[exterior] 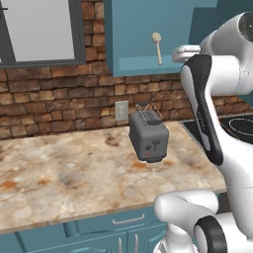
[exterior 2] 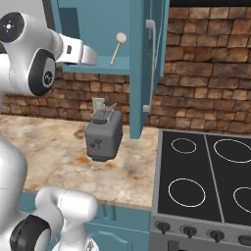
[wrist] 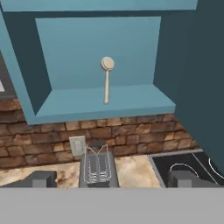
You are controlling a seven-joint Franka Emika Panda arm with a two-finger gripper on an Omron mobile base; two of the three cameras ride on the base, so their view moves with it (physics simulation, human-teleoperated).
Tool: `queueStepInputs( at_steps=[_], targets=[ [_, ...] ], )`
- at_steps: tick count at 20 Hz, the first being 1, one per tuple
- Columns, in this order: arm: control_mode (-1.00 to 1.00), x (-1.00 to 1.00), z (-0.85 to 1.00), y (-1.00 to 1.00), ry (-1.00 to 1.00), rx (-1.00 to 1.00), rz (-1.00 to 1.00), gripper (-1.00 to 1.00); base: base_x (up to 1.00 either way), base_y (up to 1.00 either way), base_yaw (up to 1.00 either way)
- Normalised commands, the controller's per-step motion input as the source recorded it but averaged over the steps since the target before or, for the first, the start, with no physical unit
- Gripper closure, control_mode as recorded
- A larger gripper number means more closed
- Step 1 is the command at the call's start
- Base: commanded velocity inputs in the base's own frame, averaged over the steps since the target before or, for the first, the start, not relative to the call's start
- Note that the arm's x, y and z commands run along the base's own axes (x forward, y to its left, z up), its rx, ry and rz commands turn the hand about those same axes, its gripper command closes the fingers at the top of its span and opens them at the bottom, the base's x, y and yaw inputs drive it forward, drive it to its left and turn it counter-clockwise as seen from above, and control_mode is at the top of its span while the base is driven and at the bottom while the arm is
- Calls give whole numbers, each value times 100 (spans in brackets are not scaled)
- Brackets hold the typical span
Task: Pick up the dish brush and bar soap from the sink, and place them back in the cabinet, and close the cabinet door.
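We see the dish brush [wrist: 106,78] standing upright against the back wall inside the open cabinet [wrist: 100,103], its handle end on the shelf floor, while our gripper [wrist: 111,178] is spread wide and empty in front of it, above the toaster [exterior 2: 103,138] on the counter [exterior: 59,173].

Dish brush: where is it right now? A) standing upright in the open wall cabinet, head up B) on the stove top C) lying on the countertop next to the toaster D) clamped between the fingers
A: the dish brush stands upright on the shelf floor of the open cabinet, round head on top, handle end down, with nothing gripping it.
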Motion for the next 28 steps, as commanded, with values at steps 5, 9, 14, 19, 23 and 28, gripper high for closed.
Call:
queueStepInputs(
  at_steps=[5,9,14,19,23,28],
  targets=[
    [-100,-92,-3,5,9,0,0,-100,0,0,0],
    [-100,-74,-24,14,2,0,0,-100,0,0,0],
    [-100,-54,-30,15,0,0,0,-100,0,0,0],
    [-100,-39,-25,9,0,0,0,-100,0,0,0],
    [-100,-6,-13,0,0,0,1,-100,0,0,0],
    [-100,-1,-1,0,0,0,4,-100,0,0,0]
  ],
)
